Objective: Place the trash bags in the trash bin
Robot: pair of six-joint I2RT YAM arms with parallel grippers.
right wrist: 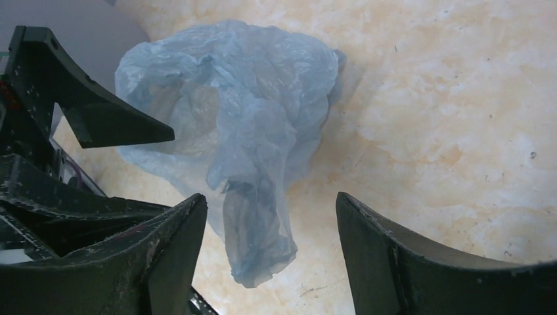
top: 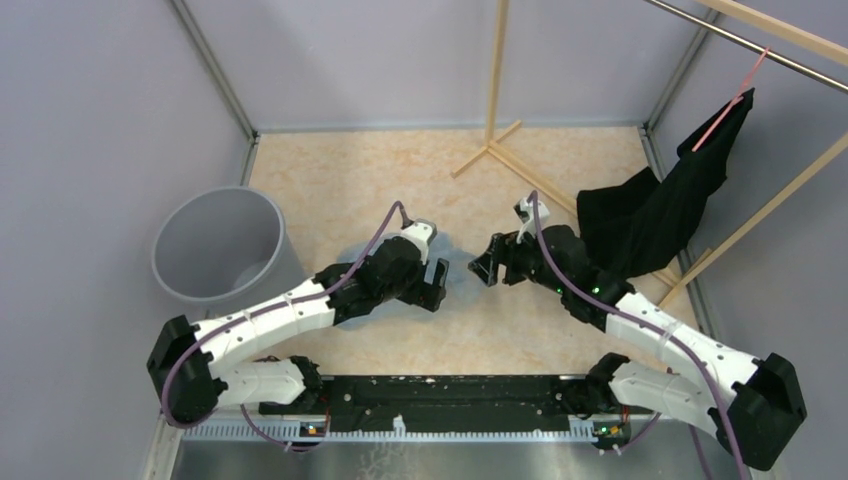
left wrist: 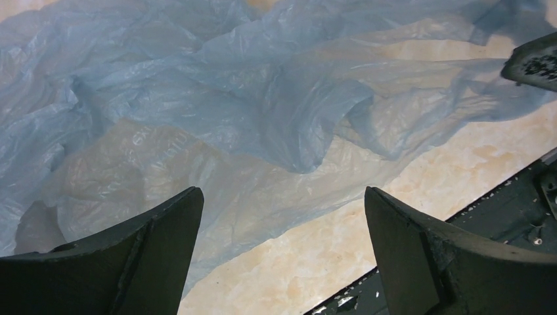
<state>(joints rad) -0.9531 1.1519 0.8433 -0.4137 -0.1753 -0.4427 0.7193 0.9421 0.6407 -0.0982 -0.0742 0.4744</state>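
The light-blue trash bag (left wrist: pixel 249 111) lies crumpled and flat on the marbled table. In the top view it (top: pixel 456 258) shows between the grippers and on both sides of the left arm; the left arm covers the rest. My left gripper (left wrist: pixel 282 197) is open and empty, low over the bag's near edge. My right gripper (right wrist: pixel 269 203) is open and empty, with a hanging fold of the bag (right wrist: pixel 243 111) just ahead of its fingers. The two grippers face each other, left (top: pixel 436 280) and right (top: pixel 487 264). The round grey trash bin (top: pixel 215 245) stands upright at the far left and looks empty.
A black cloth garment (top: pixel 660 215) hangs from a red hanger at the right, on a wooden rack (top: pixel 495 150) whose feet spread over the back of the table. A black rail (top: pixel 440 395) runs along the near edge. Grey walls enclose the table.
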